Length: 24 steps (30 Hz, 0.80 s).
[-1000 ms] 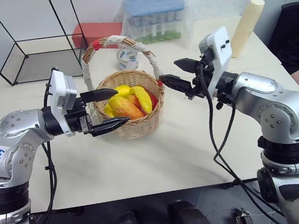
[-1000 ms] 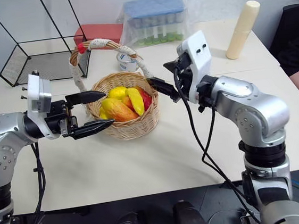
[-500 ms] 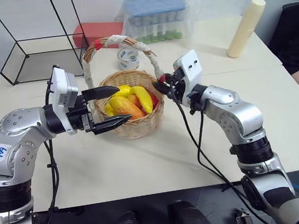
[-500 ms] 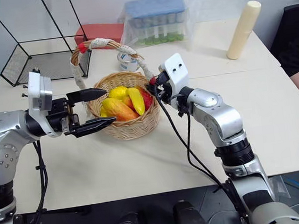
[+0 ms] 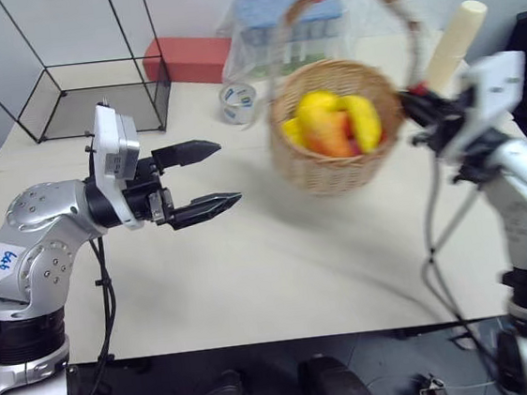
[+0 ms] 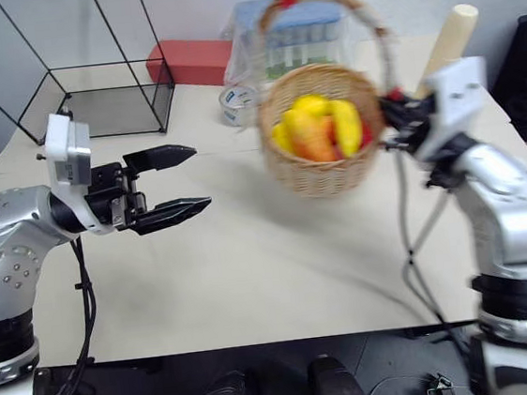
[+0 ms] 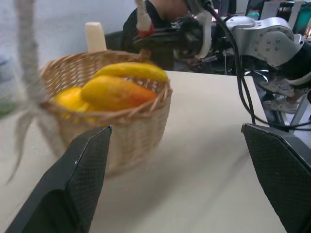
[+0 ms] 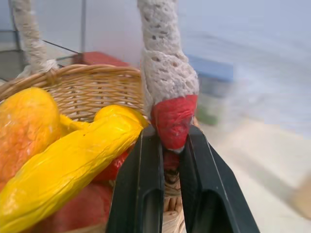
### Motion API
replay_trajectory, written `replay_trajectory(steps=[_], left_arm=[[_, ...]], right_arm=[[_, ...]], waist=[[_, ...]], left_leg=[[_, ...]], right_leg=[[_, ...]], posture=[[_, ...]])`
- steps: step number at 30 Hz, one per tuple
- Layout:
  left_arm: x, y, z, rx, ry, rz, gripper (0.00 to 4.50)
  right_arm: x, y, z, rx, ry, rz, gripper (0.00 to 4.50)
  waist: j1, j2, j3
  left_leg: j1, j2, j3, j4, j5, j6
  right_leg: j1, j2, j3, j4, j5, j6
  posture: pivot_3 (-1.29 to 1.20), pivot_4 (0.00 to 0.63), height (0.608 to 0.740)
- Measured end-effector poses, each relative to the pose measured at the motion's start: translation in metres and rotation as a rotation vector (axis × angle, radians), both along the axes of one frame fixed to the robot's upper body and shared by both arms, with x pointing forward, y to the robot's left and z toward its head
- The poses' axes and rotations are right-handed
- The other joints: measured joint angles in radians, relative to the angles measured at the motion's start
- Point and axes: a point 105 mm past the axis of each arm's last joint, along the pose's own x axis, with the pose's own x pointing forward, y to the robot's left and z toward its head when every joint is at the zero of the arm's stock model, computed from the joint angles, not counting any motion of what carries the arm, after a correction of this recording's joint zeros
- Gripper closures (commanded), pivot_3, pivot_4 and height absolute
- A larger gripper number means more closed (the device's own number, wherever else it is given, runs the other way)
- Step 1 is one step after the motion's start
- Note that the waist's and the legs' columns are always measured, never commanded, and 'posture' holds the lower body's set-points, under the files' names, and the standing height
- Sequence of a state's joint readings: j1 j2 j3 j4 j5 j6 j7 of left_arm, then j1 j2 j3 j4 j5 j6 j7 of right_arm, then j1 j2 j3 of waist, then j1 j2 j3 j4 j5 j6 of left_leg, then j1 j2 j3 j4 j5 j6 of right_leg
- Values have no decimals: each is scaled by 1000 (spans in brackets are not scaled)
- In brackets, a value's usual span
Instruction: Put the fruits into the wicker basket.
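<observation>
Wicker basket [image 5: 335, 157] holds one banana [image 8: 68, 165], one mango [image 7: 114, 92] and other fruits.

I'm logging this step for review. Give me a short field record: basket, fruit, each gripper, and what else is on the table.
basket: wicker basket, gripped at the red band at the base of its handle
fruits: banana, mango and others inside the basket
right gripper: shut on the basket handle
left gripper: open, holding nothing, apart from the basket
table: wire cage, tape roll, cream cylinder
</observation>
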<state>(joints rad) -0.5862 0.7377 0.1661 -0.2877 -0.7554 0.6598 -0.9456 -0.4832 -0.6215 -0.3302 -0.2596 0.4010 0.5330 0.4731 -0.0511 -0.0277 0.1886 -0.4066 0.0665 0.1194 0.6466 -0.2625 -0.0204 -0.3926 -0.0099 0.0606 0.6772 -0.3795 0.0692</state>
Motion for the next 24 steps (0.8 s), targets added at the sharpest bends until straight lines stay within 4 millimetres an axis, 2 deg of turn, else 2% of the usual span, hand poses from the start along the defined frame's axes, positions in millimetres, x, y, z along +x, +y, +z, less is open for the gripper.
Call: replay_trajectory(steps=[2, 3, 6, 8, 10, 11, 15, 17, 20, 24], left_arm=[[4, 4, -3, -9, 24, 9, 0], [6, 4, -5, -14, 34, 9, 0], [9, 0, -11, -11, 57, -9, 0], [8, -3, -9, -7, 44, -26, 0], [9, -5, -6, -1, 26, -38, 0], [10, -5, -6, -3, 30, -39, 0], [15, -3, -12, -3, 56, -36, 0], [16, -3, -14, -1, 67, -40, 0], [17, -5, -13, -2, 59, -53, 0], [16, -9, -10, -7, 44, -78, 0]], right_arm=[[-14, -49, -16, -7, 61, -142, 4399], [-17, -66, -25, 16, 86, -197, 4399], [-26, -96, -41, 55, 131, -300, 4399], [-30, -101, -43, 57, 127, -318, 4399], [-33, -104, -46, 60, 131, -325, 3691], [-34, -105, -48, 68, 136, -327, 3485], [-43, -110, -62, 98, 188, -324, 2273], [-49, -112, -62, 100, 196, -330, 1572], [-68, -119, -45, 60, 190, -350, 594], [-108, -122, -14, 5, 222, -280, 594]], waist=[[6, 0, 0], [4, 0, 0], [-12, 1, 0], [-18, 1, 0], [-19, 1, 0], [-19, 1, 0], [-12, 1, 0], [-9, 1, 0], [-2, 3, 0], [10, 3, 0]], left_leg=[[0, 0, 0, 0, 0, 0], [0, 0, 2, 1, 0, 0], [2, 0, 5, 1, 1, 0], [3, 1, 4, 1, 2, -1], [3, 1, 3, 0, 2, -2], [3, 1, 3, 0, 2, -2], [3, 1, 3, 0, 2, -1], [3, 1, 3, 1, 2, -1], [3, 0, 3, 1, 2, -1], [3, 0, 1, 0, 2, -1]], right_leg=[[1, 0, 1, -2, 0, 0], [1, 0, 1, -2, 0, 0], [1, 1, 4, 1, 0, 0], [1, 2, 3, 2, 0, 0], [1, 3, 3, 3, 0, 0], [1, 3, 3, 3, 0, 0], [1, 2, 3, 2, 0, 0], [1, 2, 3, 2, 0, 0], [1, 2, 3, 2, 0, 1], [3, 2, 2, -1, 0, 1]], posture=[[0, 150, 740], [0, 150, 740], [0, 150, 740], [0, 150, 740], [0, 150, 740], [0, 150, 740], [0, 150, 740], [0, 150, 740], [0, 150, 740], [0, 150, 740]])
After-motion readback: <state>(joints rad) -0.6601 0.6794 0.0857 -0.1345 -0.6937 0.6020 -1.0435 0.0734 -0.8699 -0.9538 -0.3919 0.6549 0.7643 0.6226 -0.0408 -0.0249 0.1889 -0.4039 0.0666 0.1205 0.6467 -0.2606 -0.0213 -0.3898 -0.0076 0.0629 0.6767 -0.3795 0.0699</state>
